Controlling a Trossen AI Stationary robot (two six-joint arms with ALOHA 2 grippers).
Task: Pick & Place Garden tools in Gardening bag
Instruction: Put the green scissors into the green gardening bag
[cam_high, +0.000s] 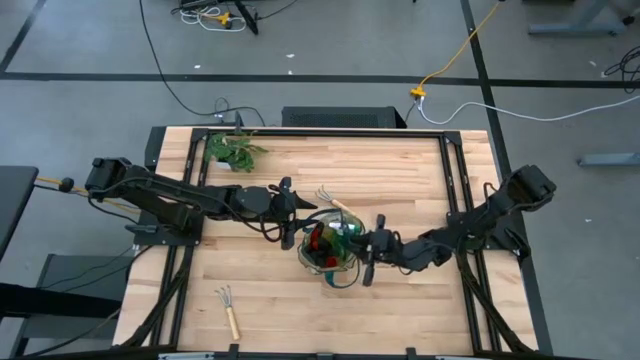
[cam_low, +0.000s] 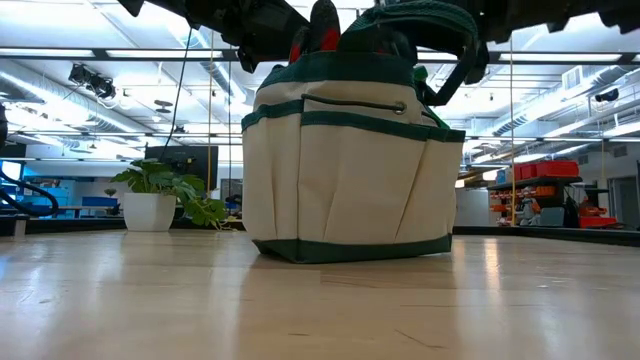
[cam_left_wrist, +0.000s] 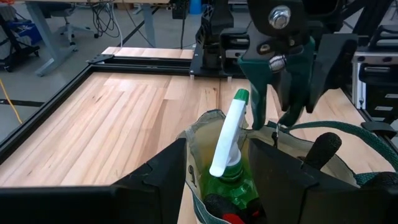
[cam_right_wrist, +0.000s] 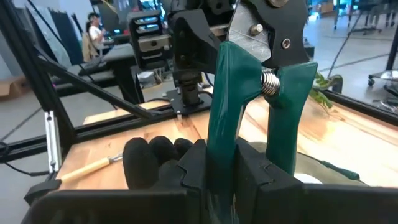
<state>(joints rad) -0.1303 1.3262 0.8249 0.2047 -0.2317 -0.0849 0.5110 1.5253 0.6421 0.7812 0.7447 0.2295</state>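
The cream gardening bag with green trim stands mid-table on its flat base. Inside it are a green round piece with a white handle and something red. My right gripper reaches over the bag's right rim, shut on the green pruning shears, which stand above the bag's mouth. At the bag's left rim my left gripper is open, its fingers short of the white handle; whether it touches the bag does not show. One rake lies just beyond the bag, another near the front left. My right gripper pinches one green handle of the shears between its two fingers, toward that handle's lower end. The other handle runs past the outside of one finger. The fingers come level from the table's right. The shears stand upright, pivot end up, over the bag's mouth.
A leafy plant in a white pot sits at the far left corner. Dark rails frame the wooden table on its left, right and far sides. Bare wood lies left and right of the bag.
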